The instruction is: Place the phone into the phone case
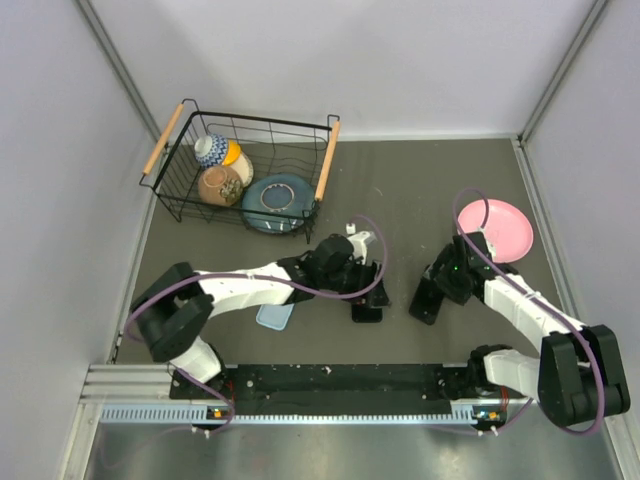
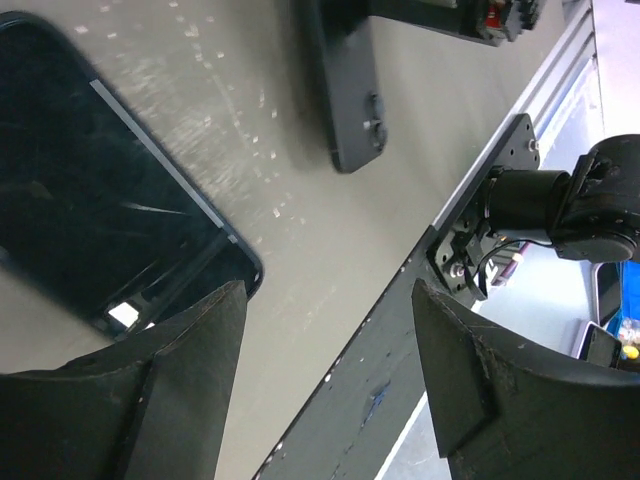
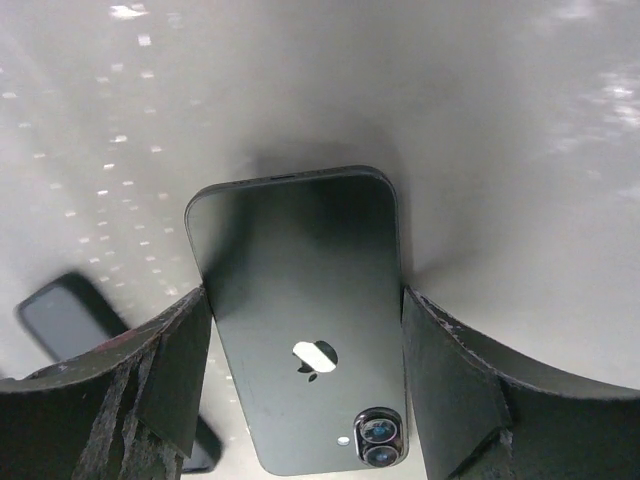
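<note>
The right pincer (image 3: 303,345) is pinching the dark flat phone (image 3: 290,250) by its long edges for carrying; the left pincer (image 2: 330,310) is hovering spread beside the glossy black phone case (image 2: 90,200), probably to brace it.

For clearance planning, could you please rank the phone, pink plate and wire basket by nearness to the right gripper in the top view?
1. phone, between the right gripper fingers.
2. pink plate, behind, to its right.
3. wire basket, far left corner.

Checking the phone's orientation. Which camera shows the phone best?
Right wrist: the phone fills the frame, back facing the camera, logo and lenses visible, between the right gripper's fingers. Top external shows only a small dark shape; left wrist, a dark slab with two lenses, probably it.
</note>
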`<move>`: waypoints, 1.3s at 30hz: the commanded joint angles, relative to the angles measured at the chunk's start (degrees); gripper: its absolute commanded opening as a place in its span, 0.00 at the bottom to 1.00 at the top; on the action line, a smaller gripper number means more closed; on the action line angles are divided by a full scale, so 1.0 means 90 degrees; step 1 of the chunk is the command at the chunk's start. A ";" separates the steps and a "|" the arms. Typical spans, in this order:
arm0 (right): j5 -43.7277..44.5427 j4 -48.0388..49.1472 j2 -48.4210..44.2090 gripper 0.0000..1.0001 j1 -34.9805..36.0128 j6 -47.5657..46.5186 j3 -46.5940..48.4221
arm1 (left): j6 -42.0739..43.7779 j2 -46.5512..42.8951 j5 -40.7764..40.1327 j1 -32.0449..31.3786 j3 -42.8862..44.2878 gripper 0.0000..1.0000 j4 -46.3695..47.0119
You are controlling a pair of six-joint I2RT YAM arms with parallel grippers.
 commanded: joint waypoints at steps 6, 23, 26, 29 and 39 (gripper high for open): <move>-0.2025 0.1597 -0.0075 0.40 -0.0221 0.0130 -0.0903 | -0.0277 0.1051 0.0510 -0.0192 0.0819 0.72 0.1229; -0.2669 0.1793 -0.0612 0.39 -0.0436 0.0140 -0.1119 | -0.0149 0.2136 0.0461 -0.0231 0.1414 0.68 0.1033; -0.2777 0.1822 -0.0690 0.39 -0.0436 0.0149 -0.1139 | -0.0247 0.2292 0.0685 -0.0231 0.1464 0.61 0.1179; -0.2826 0.1803 -0.0846 0.40 -0.0427 0.0149 -0.1158 | -0.0345 0.2371 0.0823 -0.0231 0.1415 0.55 0.1385; -0.3216 0.1783 -0.1471 0.62 -0.0446 -0.0387 -0.1148 | -0.0277 0.2078 0.0852 -0.0231 0.1220 0.00 0.1385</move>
